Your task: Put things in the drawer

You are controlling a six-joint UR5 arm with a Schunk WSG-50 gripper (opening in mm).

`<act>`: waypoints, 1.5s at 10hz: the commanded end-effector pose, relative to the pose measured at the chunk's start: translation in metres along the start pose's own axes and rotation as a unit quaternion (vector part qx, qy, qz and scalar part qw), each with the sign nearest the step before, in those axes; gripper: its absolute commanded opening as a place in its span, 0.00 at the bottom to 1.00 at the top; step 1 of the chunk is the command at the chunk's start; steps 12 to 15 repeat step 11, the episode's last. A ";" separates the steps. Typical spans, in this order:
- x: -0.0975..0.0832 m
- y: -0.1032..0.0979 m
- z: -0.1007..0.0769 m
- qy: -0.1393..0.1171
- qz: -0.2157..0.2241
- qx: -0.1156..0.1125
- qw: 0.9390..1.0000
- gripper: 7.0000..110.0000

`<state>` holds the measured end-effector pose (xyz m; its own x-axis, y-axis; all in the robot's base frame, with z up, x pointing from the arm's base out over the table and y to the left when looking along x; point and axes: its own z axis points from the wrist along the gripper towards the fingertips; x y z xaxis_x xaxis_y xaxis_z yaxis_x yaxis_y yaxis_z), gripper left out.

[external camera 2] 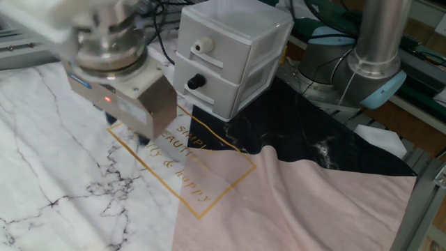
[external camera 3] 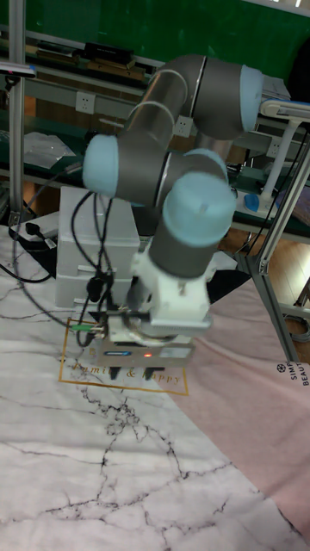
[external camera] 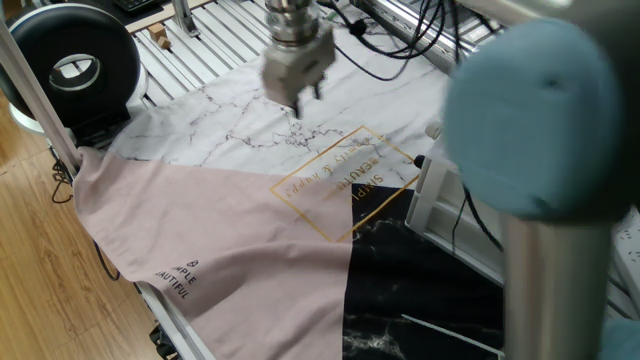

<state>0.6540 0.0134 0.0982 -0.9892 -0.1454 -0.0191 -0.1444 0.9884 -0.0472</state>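
My claw (external camera 2: pixel 141 137) hangs over the marble-print cloth (external camera 2: pixel 56 153) on the tabletop, apparently carrying nothing; it is partly spread. The boxy white plastic drawer (external camera 2: pixel 212 94) with its black knob (external camera 2: pixel 192 82) looks closed. A small wooden block shows on the rails beyond the cloth, so everything remains.

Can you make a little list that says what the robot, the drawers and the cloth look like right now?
gripper: over the marble part of the cloth, away from the cabinet, holding nothing that shows
cabinet: white, two drawers stacked
top drawer: white knob, shut
bottom drawer: black knob, shut
cloth: white marble, pink and black parts, gold writing in a gold frame
cube: small wooden block on the rails, beyond the cloth
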 end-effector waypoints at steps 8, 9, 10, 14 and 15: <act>-0.057 0.015 -0.031 -0.186 0.027 -0.018 0.982 0.00; -0.061 0.018 -0.029 -0.185 0.026 -0.023 0.982 0.00; -0.062 0.020 -0.027 -0.182 0.023 -0.029 0.983 0.00; -0.062 0.020 -0.025 -0.177 0.018 -0.028 0.984 0.00; -0.062 0.020 -0.025 -0.177 0.018 -0.028 0.984 0.00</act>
